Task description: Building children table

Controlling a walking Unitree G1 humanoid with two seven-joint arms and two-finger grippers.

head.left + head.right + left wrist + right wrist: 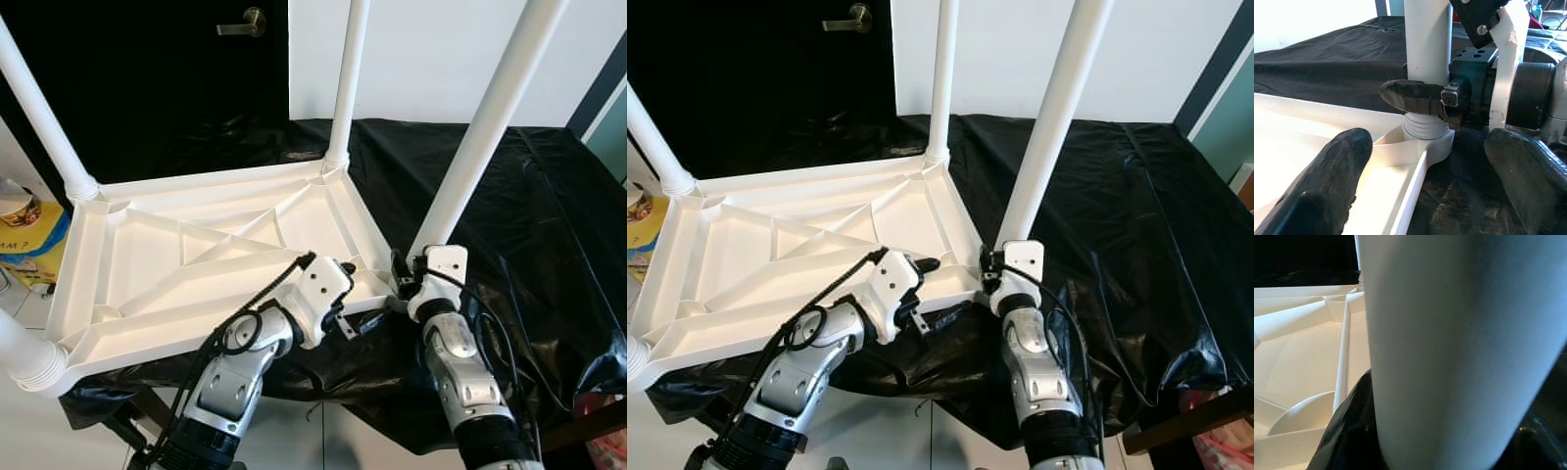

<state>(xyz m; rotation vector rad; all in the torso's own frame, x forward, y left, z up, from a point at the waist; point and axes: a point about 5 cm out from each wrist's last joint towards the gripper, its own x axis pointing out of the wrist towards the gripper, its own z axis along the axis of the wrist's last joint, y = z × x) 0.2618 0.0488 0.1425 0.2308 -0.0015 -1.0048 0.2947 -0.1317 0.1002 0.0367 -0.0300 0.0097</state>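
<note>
The white table top [147, 264] lies upside down on a black cloth [529, 215]. A white leg [480, 127] stands slanted in its near right corner socket. My right gripper [407, 279] is shut on the base of this leg, with one finger [1410, 95] wrapped across it just above the threaded collar. The right wrist view has the leg [1459, 333] close up, a dark finger [1347, 431] beside it. My left gripper [358, 299] hangs open over the top's near rim, just left of that corner, its fingers [1327, 186] apart and holding nothing.
Three more legs stand in the other corners: far left [39, 108], far middle [348, 78] and near left [24, 357]. A dark door with a lever handle [245, 22] is behind. A yellow box [34, 245] sits to the left.
</note>
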